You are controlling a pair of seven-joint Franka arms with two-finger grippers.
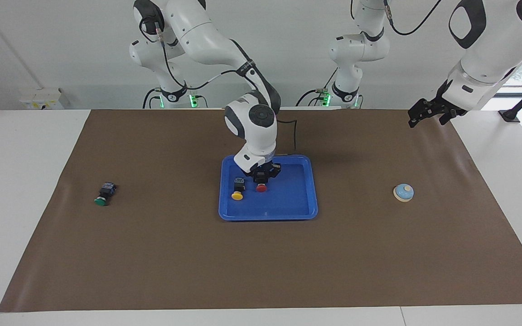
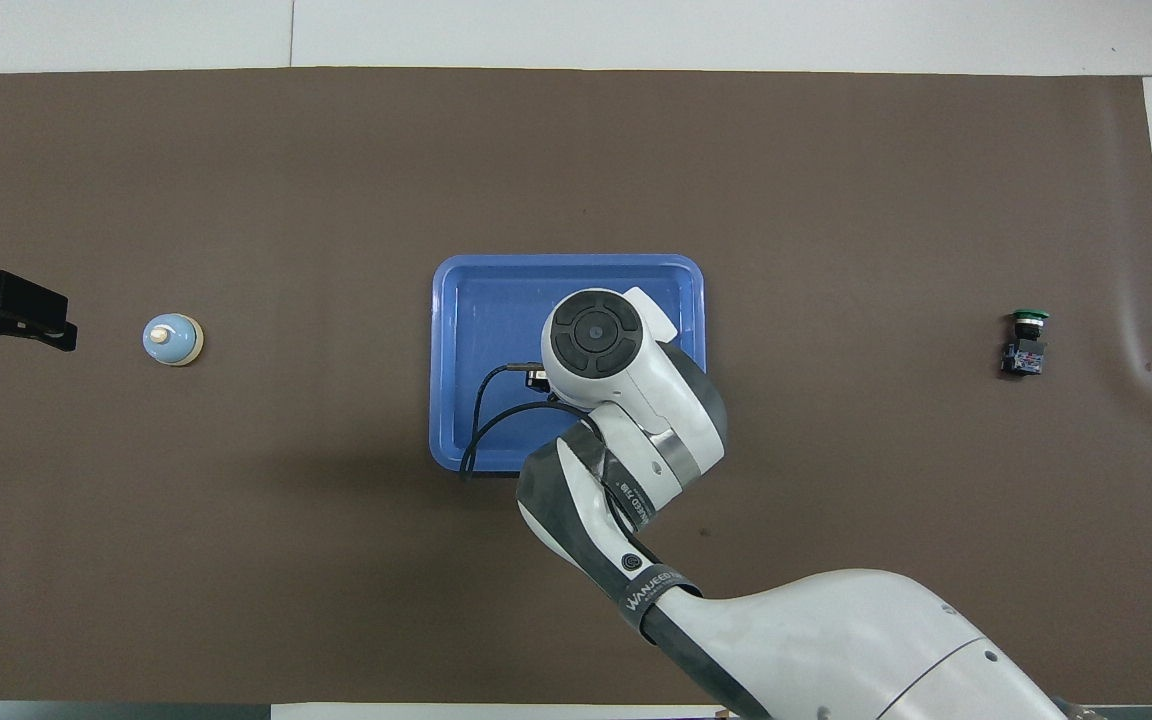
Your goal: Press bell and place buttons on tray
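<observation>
Right end effector (image 1: pixel 261 177): arm bent steeply down into tray (image 1: pixel 297 199), at red button (image 1: pixel 261 187); grip unclear.
Left end effector (image 1: pixel 428 112): raised, waiting, fingers apart.
Yellow button (image 1: pixel 237 193): in tray.
Green button (image 1: pixel 103 197): on worktop, right arm's end.
Bell (image 1: pixel 403 192): left arm's end.

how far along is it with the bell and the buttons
Done: the yellow-capped push-button lies in the bright blue plastic tray. In hand: the right gripper is low over the red-capped push-button, which rests in the tray. Left: the green-capped push-button sits on the brown mat. The left gripper waits, open, not over the light blue dome bell; whether it was pressed doesn't show.
</observation>
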